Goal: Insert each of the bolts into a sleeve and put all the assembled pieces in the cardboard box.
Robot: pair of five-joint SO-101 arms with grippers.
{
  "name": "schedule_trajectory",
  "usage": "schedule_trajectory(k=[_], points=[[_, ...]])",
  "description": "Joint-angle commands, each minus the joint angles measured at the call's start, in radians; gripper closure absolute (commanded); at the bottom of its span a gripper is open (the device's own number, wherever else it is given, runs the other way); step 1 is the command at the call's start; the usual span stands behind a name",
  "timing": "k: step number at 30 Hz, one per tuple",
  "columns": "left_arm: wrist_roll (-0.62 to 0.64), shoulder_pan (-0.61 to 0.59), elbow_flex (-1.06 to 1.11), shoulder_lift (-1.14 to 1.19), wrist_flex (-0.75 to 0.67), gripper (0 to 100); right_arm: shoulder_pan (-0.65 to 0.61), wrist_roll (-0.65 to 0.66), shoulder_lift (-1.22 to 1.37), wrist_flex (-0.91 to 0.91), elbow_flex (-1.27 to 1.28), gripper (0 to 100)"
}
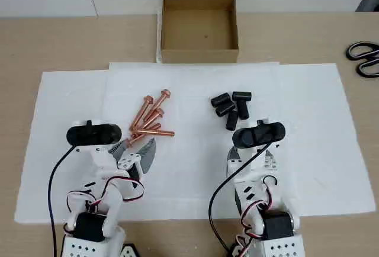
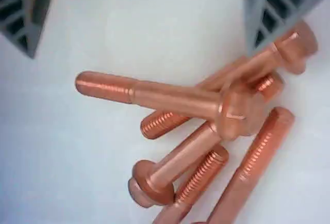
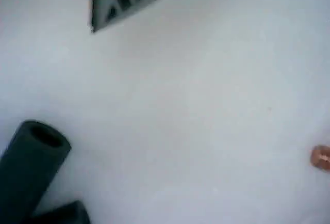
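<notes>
On white paper [image 1: 195,168], copper bolts [image 1: 151,116] lie near black sleeves [image 1: 231,106].

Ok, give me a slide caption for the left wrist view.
Open left gripper above a heap of copper-coloured metal bolts on white paper.

White paper sheets [image 1: 308,150] cover the middle of the wooden table [image 1: 59,44]; black-handled scissors [image 1: 364,57] lie at its far right edge.

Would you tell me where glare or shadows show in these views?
High view: even light, faint shadows beside the sleeves. Left wrist view: pale highlights streak the bolts, soft shadows beneath. Right wrist view: no glare on the matte sleeve.
</notes>
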Motion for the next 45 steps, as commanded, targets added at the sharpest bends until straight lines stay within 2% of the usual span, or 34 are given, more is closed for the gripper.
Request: schedule_trajectory(k=[1, 29, 34, 40, 45], points=[[-0.006, -0.002, -0.007, -0.015, 0.005, 75, 0.007, -0.006, -0.010, 0.004, 0.009, 78.2], [-0.005, 0.018, -0.007, -0.015, -0.015, 75, -0.004, -0.011, -0.010, -0.038, 0.009, 78.2], [-0.009, 0.012, -0.013, -0.014, 0.005, 75, 0.074, -0.002, -0.010, -0.002, -0.018, 78.2], [-0.141, -0.140, -0.191, -0.014, 0.127, 75, 0.268, -0.002, 0.001, 0.027, -0.298, 78.2], [-0.215, -0.293, -0.351, 0.028, 0.150, 75, 0.312, 0.086, 0.007, 0.061, -0.489, 78.2]])
